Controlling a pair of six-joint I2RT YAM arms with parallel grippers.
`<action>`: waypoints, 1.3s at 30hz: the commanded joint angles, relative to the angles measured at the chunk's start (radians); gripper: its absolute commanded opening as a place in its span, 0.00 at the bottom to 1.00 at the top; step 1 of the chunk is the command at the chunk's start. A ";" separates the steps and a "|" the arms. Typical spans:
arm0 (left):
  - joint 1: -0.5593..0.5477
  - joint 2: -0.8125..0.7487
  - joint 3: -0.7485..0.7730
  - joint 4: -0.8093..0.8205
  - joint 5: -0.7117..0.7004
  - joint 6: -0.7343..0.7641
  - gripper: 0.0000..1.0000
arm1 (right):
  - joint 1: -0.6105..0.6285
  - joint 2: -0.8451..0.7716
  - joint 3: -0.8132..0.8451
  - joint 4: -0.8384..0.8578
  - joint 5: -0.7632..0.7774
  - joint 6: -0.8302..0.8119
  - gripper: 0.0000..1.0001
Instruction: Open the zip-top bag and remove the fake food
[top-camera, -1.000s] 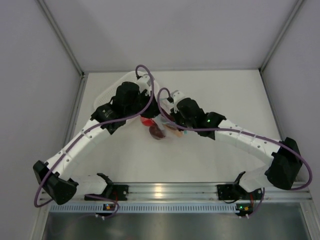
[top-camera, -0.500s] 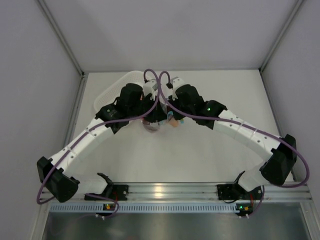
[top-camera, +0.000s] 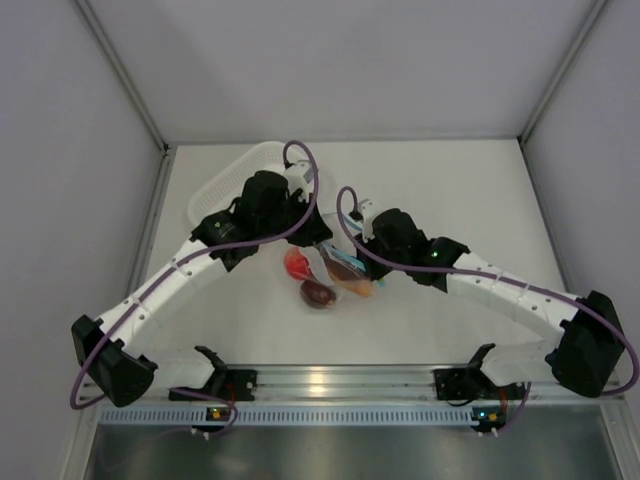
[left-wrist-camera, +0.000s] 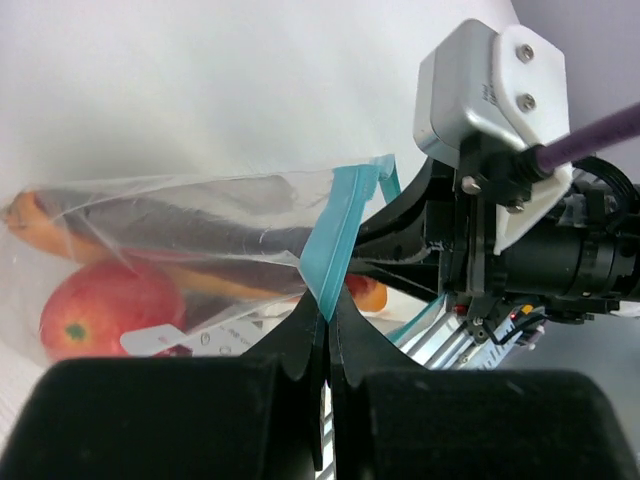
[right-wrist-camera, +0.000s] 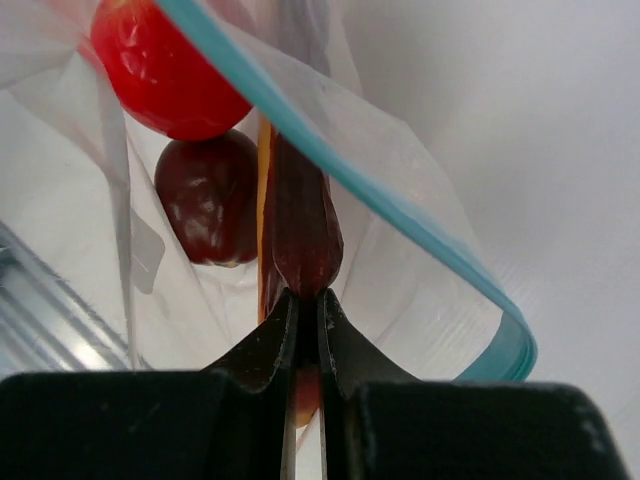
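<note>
The clear zip-top bag lies mid-table between my two grippers. My left gripper is shut on its light blue zip strip and holds that edge up; from above, the left gripper is at the bag's far edge. My right gripper is shut on the thin edge of a dark reddish-brown and orange slice; I cannot tell if plastic lies between. The red tomato and dark brown round fruit lie beyond it in the bag. From above I see the tomato, round fruit and slice.
A white perforated basket stands at the back left, partly under the left arm. Grey walls close in the table on three sides. The metal rail with the arm bases runs along the near edge.
The two wrists, pressed together over the bag half a second ago, have parted. The right gripper has moved nearer and to the right, and the food shows again between the arms.
</note>
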 joint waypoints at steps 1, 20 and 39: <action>0.020 0.005 0.020 0.095 0.062 -0.021 0.00 | -0.011 -0.055 -0.027 0.071 -0.089 0.069 0.00; -0.029 0.020 -0.093 0.163 0.144 -0.030 0.00 | -0.123 -0.031 -0.090 0.145 -0.115 0.229 0.38; -0.110 0.074 -0.135 0.189 -0.066 -0.095 0.00 | -0.094 0.141 -0.091 0.056 -0.242 0.130 0.39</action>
